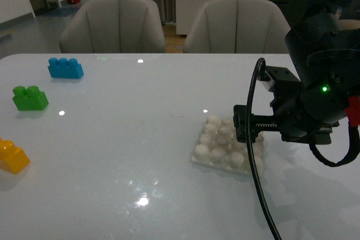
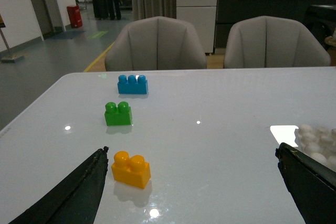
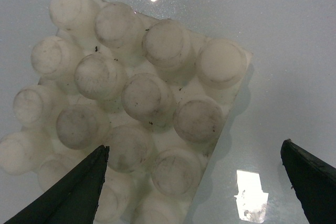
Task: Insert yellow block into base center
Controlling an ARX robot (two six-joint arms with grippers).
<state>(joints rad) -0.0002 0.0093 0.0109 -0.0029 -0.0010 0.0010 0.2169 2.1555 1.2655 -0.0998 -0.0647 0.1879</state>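
**Both grippers open: the right over the base, the left facing the yellow block**

The base [image 1: 216, 144], a white plate of round studs, lies on a glossy white table [image 1: 140, 139]. The yellow block [image 1: 12, 157] rests studs up, well apart from the base, far to its left in the front view and partly cut off by the picture's edge. A green brick [image 1: 30, 98] and a blue brick [image 1: 65, 68] stand in the same row left of the base, each farther from the robot than the last.

The block looks like light, stiff, hollow plastic with smooth walls that may slip. The best hold is probably across its two long flat sides, below the studs, keeping it upright. Seating it on the base's centre studs likely needs a firm, straight push down. The base also looks light and might slide on the shiny table.

The right arm bends over the base's right side and hides part of it. The right gripper [image 3: 194, 145] points almost straight down at the studs, its jaws spread wide and holding nothing. Whether it touches the base cannot be told.

The left arm is out of the front view. The left gripper [image 2: 191, 150] sits low and looks across the table, jaws wide and empty. The block lies ahead of it, close to one fingertip.
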